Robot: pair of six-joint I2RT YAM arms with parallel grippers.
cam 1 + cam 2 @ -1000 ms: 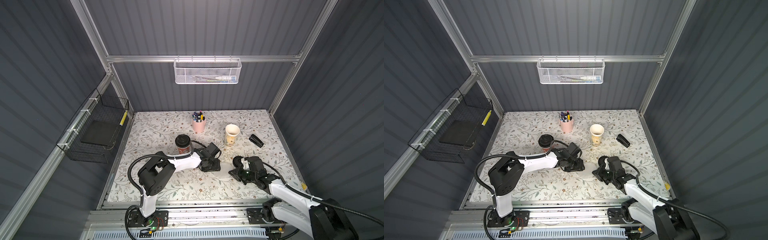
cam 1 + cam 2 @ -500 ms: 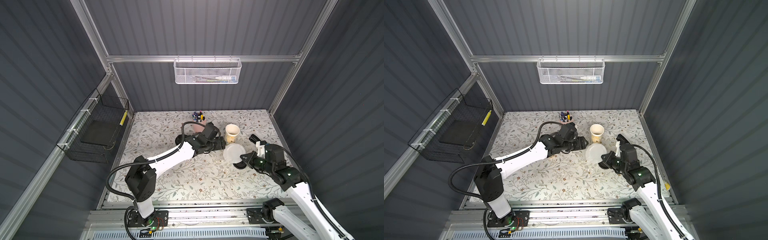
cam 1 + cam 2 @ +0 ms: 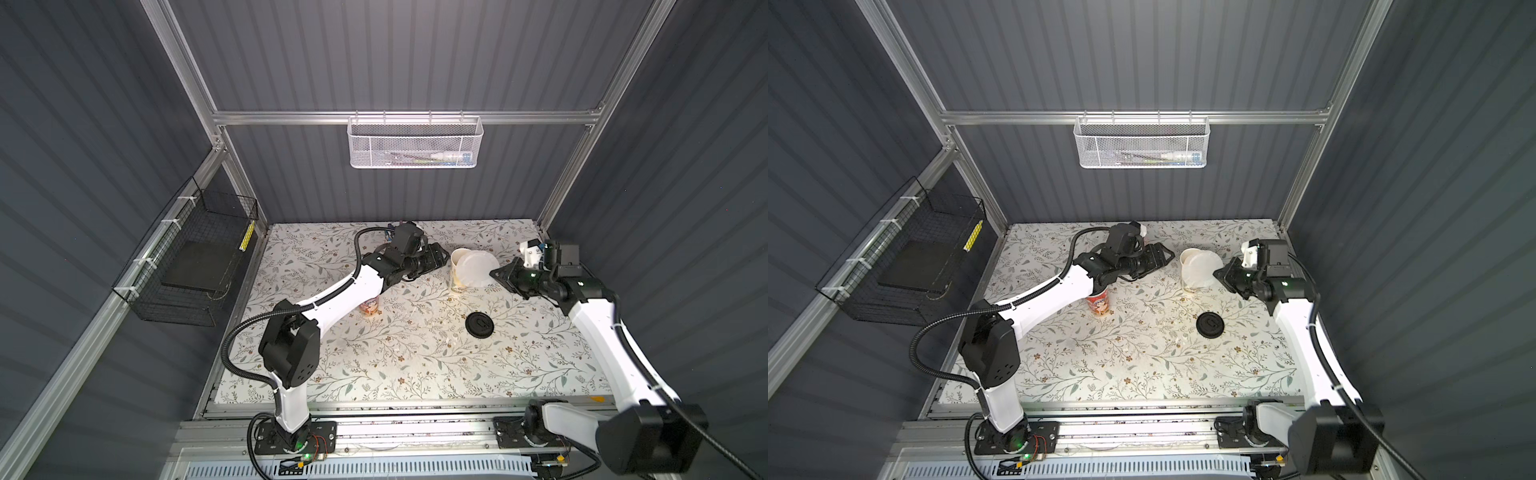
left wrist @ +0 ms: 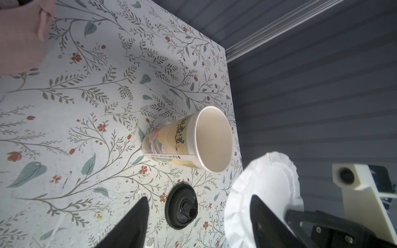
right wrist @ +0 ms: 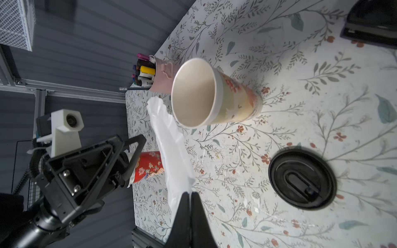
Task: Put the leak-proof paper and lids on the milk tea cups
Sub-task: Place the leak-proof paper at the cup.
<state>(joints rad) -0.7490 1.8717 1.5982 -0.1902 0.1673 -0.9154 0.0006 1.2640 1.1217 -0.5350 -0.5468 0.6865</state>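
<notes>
In both top views the right pincer (image 3: pixel 496 274), clamped on the edge of a leak-proof paper (image 3: pixel 478 268), holds the sheet tilted at the 3 o'clock rim of the cream cup (image 3: pixel 457 278), contact unclear. The left pincer (image 3: pixel 444 257), jaws apart, hovers at 9 o'clock. The red cup (image 3: pixel 371 307) stands at 7 o'clock on the floral tabletop (image 3: pixel 415 365)

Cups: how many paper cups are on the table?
2. The cream-yellow cup stands open toward the back, next to the film sheet; the red cup stands partly under the left arm. I see no others.
</notes>
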